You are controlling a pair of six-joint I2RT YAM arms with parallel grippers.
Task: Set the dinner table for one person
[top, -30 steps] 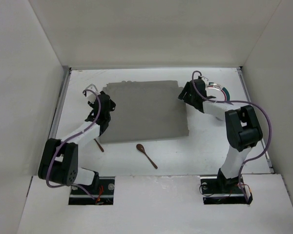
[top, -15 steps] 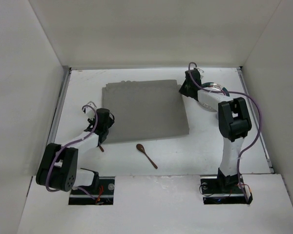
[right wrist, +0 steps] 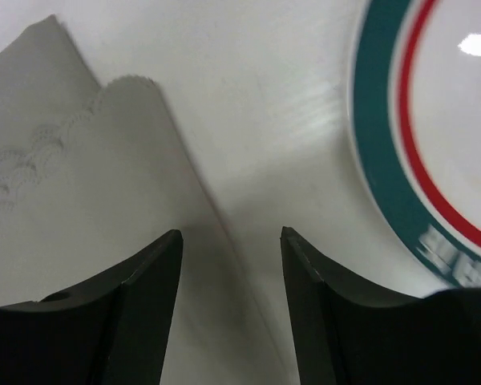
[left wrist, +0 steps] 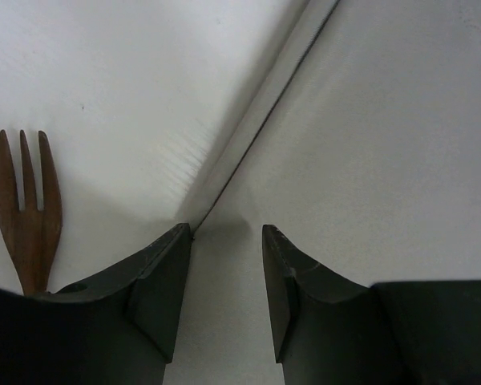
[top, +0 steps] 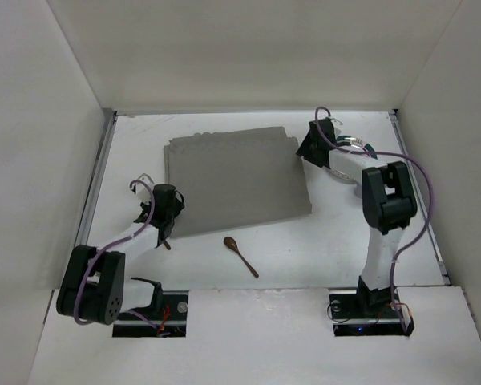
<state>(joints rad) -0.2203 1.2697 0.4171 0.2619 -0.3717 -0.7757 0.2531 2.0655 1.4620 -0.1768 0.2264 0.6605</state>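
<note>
The grey placemat point(top: 232, 176) lies flat in the middle of the white dinner table point(top: 345, 233). My left gripper point(top: 165, 202) is open and low over the mat's near-left corner. In the left wrist view its jaws point(left wrist: 226, 241) straddle the placemat's edge point(left wrist: 385, 144), and a wooden fork point(left wrist: 28, 208) lies just to the left. My right gripper point(top: 309, 144) is open at the mat's far-right corner. In the right wrist view it point(right wrist: 231, 241) sits between the mat point(right wrist: 80, 184) and a plate with a teal and red rim point(right wrist: 385, 160). A wooden spoon point(top: 240, 255) lies near the front.
The plate point(top: 359, 146) sits at the back right, mostly hidden under my right arm. The fork point(top: 165, 241) lies beside my left arm, partly covered. White walls enclose the table on three sides, and a metal rail point(top: 100, 172) runs along the left edge.
My left gripper has moved toward the near edge along the mat's left side. My right gripper is still at the far-right corner. The mat has turned slightly and lies less neatly.
</note>
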